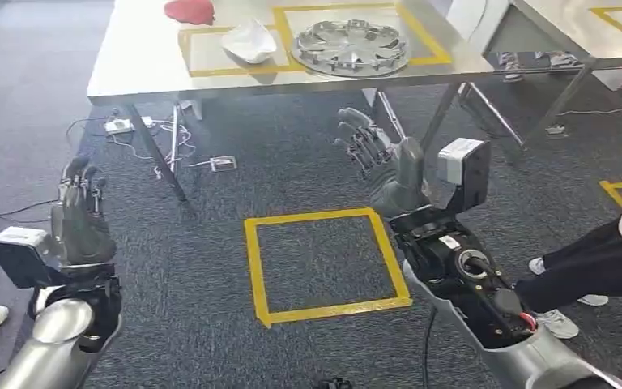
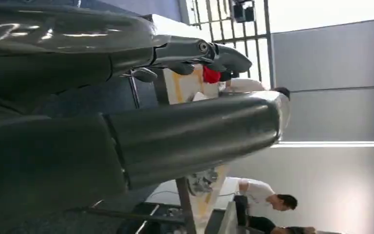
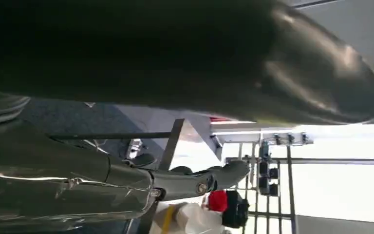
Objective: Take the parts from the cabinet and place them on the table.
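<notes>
Here, we list what we see, line by line.

Desk: a long desk with a brushed metal top (image 1: 138,49) stands across the far side of the head view, on slanted metal legs, over dark grey carpet (image 1: 210,267).

Marked zone on the desk: a rectangle of yellow tape (image 1: 421,36) frames part of the top; we see two parts lying within it and one just outside.

Parts in the zone: a round silver spoked wheel cover (image 1: 350,46) lies flat toward the right of the rectangle; a white folded, shell-like part (image 1: 249,40) lies just beside it to the left, apart from it.

Part outside the zone: a red rounded part (image 1: 189,10) sits at the far edge of the desk, beyond the tape line.

Left hand: our left hand (image 1: 81,219) is raised low on the left, away from the desk, fingers upright and slightly parted, holding nothing.

Right hand: our right hand (image 1: 381,162) is raised in front of the desk's near edge, fingers spread, nothing in it.

Floor: a yellow tape square (image 1: 324,263) is marked on the carpet between the two arms.

Person: a dark trouser leg and white shoe (image 1: 563,324) stand at the right.
</notes>
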